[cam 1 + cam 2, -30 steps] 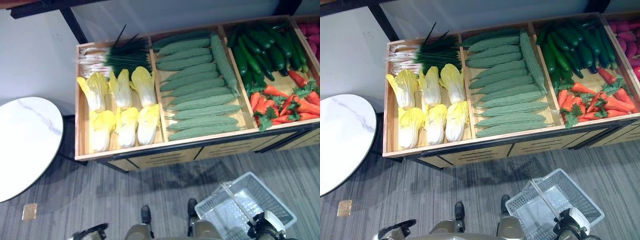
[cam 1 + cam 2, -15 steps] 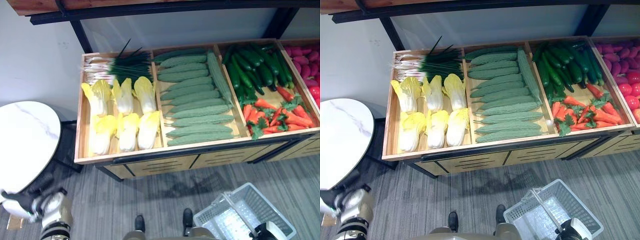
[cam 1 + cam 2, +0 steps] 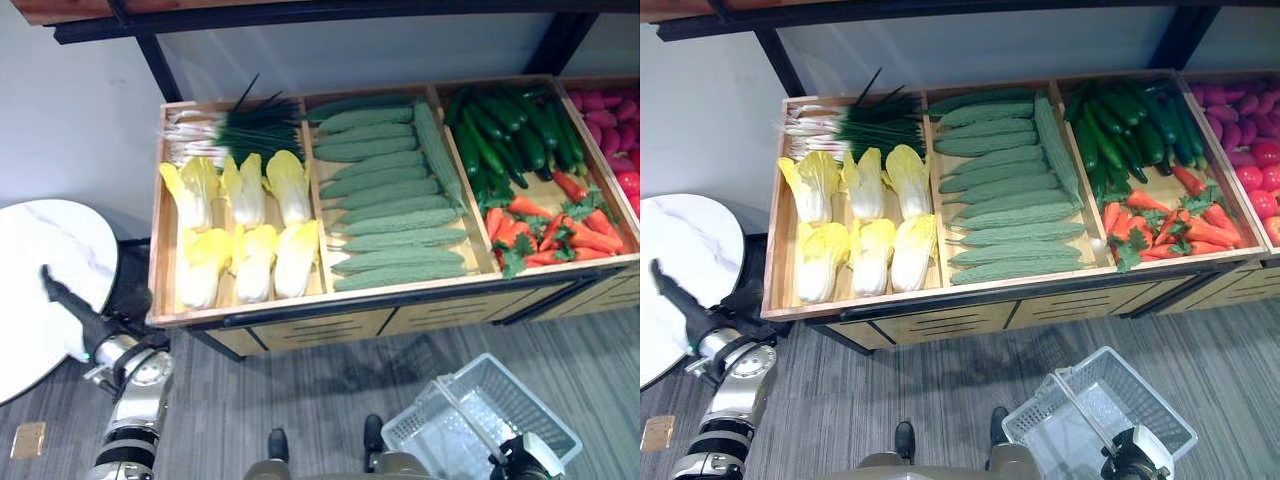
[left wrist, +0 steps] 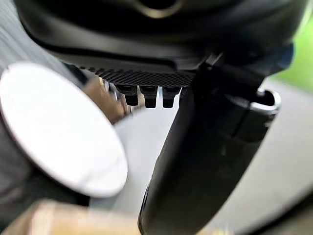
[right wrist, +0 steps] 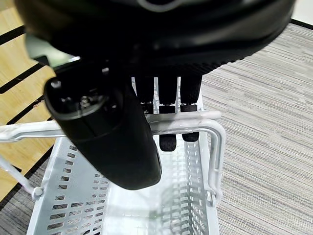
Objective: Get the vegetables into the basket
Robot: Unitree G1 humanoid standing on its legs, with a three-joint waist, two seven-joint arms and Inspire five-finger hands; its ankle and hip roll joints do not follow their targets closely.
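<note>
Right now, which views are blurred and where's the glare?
Left wrist view: motion-blurred throughout; the round table is a soft white smear past the left robot hand. Right wrist view: sharp; the right robot hand is curled round the basket handle. Eye views: crisp on the cucumbers; bright glare on the basket floor.

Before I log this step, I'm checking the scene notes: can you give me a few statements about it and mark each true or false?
1. The right hand is curled round the handle of the white basket. True.
2. The basket already holds a bitter gourd. False: it holds no vegetables.
3. The left hand hangs over the edge of the round white table, fingers straight, holding nothing. True.
4. The carrots share a compartment with the napa cabbages. False: they lie with the cucumbers; the cabbages lie with the scallions.
</note>
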